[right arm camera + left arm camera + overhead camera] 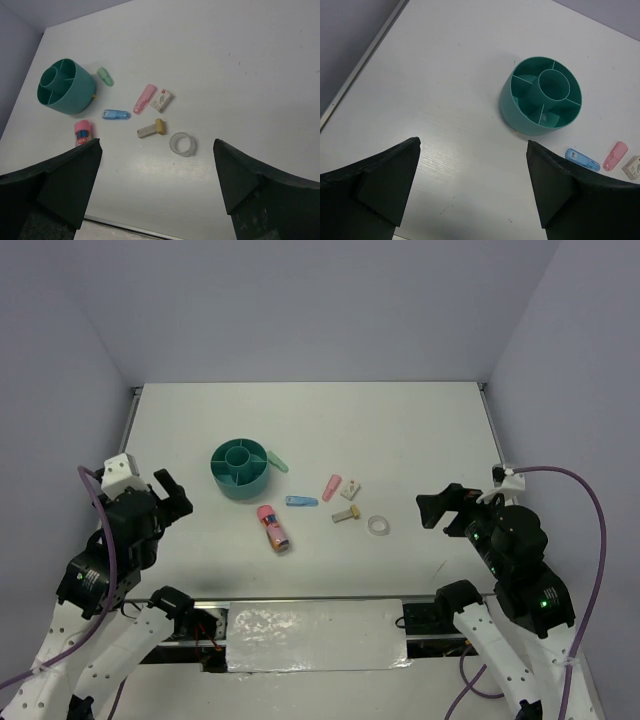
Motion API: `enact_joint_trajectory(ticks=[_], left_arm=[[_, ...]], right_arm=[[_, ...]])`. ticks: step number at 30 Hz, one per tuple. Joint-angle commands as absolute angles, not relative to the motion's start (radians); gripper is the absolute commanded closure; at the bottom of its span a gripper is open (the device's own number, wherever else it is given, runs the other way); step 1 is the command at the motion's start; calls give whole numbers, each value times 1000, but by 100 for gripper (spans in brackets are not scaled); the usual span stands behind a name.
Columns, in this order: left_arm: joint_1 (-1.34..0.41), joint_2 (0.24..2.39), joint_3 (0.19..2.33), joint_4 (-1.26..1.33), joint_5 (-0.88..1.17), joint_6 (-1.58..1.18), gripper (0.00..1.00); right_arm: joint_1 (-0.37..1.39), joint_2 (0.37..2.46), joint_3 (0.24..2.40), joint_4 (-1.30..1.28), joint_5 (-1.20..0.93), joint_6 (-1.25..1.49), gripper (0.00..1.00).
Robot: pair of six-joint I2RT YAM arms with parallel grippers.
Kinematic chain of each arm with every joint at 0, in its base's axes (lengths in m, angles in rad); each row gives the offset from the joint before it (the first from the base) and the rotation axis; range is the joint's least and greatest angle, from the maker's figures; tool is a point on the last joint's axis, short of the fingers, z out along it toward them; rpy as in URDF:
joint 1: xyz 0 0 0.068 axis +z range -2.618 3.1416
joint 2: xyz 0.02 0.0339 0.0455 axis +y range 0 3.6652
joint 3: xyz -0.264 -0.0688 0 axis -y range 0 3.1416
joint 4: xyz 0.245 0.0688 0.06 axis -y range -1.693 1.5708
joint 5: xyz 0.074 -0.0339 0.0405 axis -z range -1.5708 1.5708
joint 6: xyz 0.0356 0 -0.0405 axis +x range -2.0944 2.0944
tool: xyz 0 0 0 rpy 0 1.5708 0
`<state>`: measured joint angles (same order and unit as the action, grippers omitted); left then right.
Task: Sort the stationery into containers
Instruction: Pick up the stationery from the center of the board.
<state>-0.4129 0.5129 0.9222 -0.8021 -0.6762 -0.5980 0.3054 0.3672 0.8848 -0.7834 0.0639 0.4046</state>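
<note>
The left gripper [172,496] hangs over the near-left part of the white table [400,430], its 2 jaws spread wide with nothing between them. The right gripper [440,506] hovers on the opposite side, jaws equally wide and just as empty.

Just beyond the left gripper stands the round teal organiser [222,480], upright, with a central cup and ring compartments that look bare from its wrist camera. A green piece [277,460] lies close against the organiser's right side. Between the 2 grippers the other stationery is scattered flat on the table:
- a pink labelled glue stick [273,527], nearest the arms
- a blue piece [301,501] just past it
- a pink piece [331,487] with a small white block [352,489] just beside it
- a beige piece [346,515]
- a clear tape ring [378,526], the item closest to the right gripper
</note>
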Motion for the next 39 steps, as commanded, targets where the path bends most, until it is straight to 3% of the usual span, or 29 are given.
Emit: enact_joint_trajectory(ticks=[1,10,15,19,24,30,39], left_arm=[[-411,522,936,-785,-689,-607,1],[-411,535,934,-796,-709,-623,1],[-411,543,936,-802,-718,-629,1],[-411,561,930,-805,-759,-649,1],[-411,597,936,-821,-785,-663,1],[-411,592,931,-811,-778,-655,1],[-411,583,928,-804,-758,-635,1]], right_arm=[[311,351,910,-795,80,429,0],[311,304,879,-756,19,440,0],[311,414,836,-651,-118,475,0],[343,647,841,-594,-144,488,0],[671,877,874,-447,42,557,0],[973,1228,1055,-449,221,600,0],[1115,1664,1315,-503,249,565,3]])
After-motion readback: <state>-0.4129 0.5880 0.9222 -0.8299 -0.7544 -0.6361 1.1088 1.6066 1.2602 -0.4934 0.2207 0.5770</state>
